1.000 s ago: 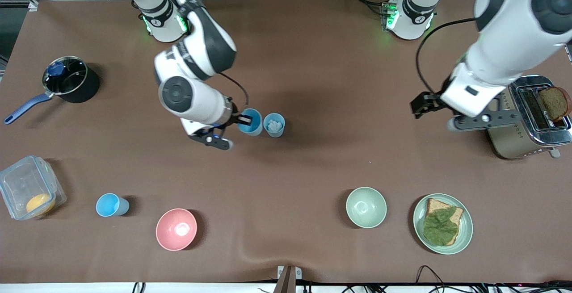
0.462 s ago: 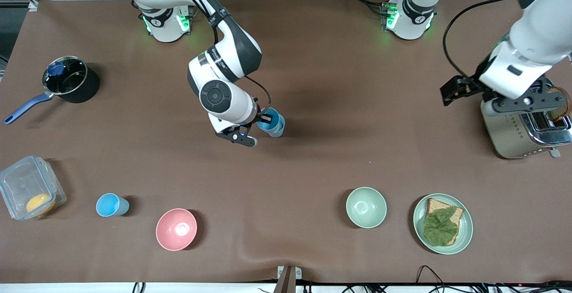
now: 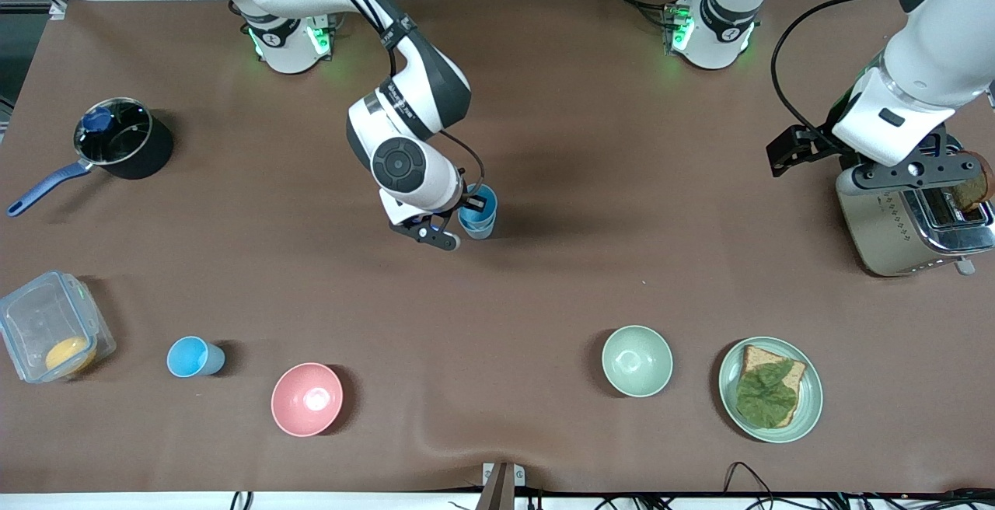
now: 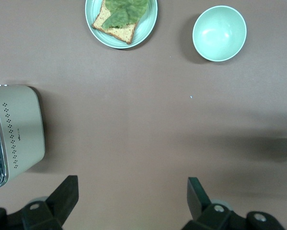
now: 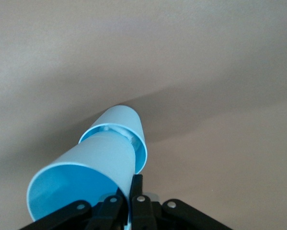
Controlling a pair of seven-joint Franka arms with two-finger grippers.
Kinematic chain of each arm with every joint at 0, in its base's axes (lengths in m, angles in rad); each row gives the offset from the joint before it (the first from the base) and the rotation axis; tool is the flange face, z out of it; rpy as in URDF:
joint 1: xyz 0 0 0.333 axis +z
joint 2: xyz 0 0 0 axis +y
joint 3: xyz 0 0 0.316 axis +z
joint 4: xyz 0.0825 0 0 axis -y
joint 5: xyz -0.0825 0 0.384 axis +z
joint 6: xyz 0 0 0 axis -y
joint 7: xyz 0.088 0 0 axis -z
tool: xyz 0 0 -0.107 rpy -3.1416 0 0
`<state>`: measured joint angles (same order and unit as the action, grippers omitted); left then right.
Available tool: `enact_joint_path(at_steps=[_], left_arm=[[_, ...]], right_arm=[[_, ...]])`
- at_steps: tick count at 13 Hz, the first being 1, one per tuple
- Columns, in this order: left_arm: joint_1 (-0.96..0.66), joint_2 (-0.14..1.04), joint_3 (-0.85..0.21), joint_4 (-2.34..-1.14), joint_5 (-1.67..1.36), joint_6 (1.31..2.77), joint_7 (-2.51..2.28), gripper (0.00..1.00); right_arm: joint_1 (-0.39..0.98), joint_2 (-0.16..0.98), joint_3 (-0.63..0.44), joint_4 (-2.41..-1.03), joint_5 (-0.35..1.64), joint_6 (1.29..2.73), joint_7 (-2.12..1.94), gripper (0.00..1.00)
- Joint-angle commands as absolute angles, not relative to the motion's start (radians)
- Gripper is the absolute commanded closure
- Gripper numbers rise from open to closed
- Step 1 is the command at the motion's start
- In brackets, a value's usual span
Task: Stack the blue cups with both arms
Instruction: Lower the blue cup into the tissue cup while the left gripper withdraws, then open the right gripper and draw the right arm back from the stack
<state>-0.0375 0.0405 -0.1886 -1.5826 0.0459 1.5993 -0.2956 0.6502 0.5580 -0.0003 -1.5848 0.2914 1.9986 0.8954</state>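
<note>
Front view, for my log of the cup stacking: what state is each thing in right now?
Right pincer: shut on held cup, its base entering the standing cup.
Left pincer: open, empty, waiting above the table by the toaster.
Third cup: upright, alone.
Pink bowl, green bowl: upright.
Toaster: bread in slot.
Pot: lid on.

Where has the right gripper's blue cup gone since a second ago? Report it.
Yes, it moved. The held blue cup in the right gripper travelled toward the left arm's end of the table and now sits in the standing cup, which kept its place.
</note>
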Motion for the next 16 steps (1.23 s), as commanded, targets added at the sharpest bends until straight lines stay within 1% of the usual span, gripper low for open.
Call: enact_joint_path(at_steps=[1, 2, 4, 6, 8, 11, 13, 14, 16], left_arm=[[-0.023, -0.015, -0.199, -1.629, 0.051, 1.597, -0.281, 0.00], [-0.014, -0.017, -0.199, -1.629, 0.051, 1.594, -0.281, 0.00], [-0.009, -0.014, -0.199, -1.614, 0.052, 1.569, -0.279, 0.00], [-0.014, -0.003, -0.199, -1.586, 0.054, 1.568, -0.281, 0.00], [-0.014, -0.002, -0.199, -1.579, 0.051, 1.568, -0.281, 0.00], [-0.009, -0.002, -0.198, -1.546, 0.034, 1.546, -0.279, 0.00], [-0.009, -0.003, -0.195, -1.540, 0.032, 1.533, -0.276, 0.00], [-0.008, -0.003, -0.193, -1.539, 0.029, 1.528, -0.269, 0.00], [-0.009, -0.002, -0.193, -1.539, 0.018, 1.529, -0.259, 0.00]], right_arm=[[0.653, 0.555, -0.024, -1.555, 0.246, 1.982, 0.908, 0.00], [0.623, 0.523, -0.037, -1.545, 0.232, 1.971, 0.904, 0.00], [0.537, 0.435, -0.051, -1.542, 0.223, 1.878, 0.882, 0.00], [0.422, 0.375, -0.058, -1.546, 0.212, 1.722, 0.653, 0.00], [0.289, 0.309, -0.060, -1.581, 0.183, 1.628, 0.429, 0.00], [0.148, 0.180, -0.061, -1.712, 0.094, 1.634, 0.160, 0.00], [0.043, 0.080, -0.060, -1.799, 0.094, 1.641, -0.008, 0.00], [0.016, 0.039, -0.061, -1.830, 0.092, 1.652, -0.056, 0.00], [0.000, -0.021, -0.061, -1.839, 0.087, 1.652, -0.063, 0.00]])
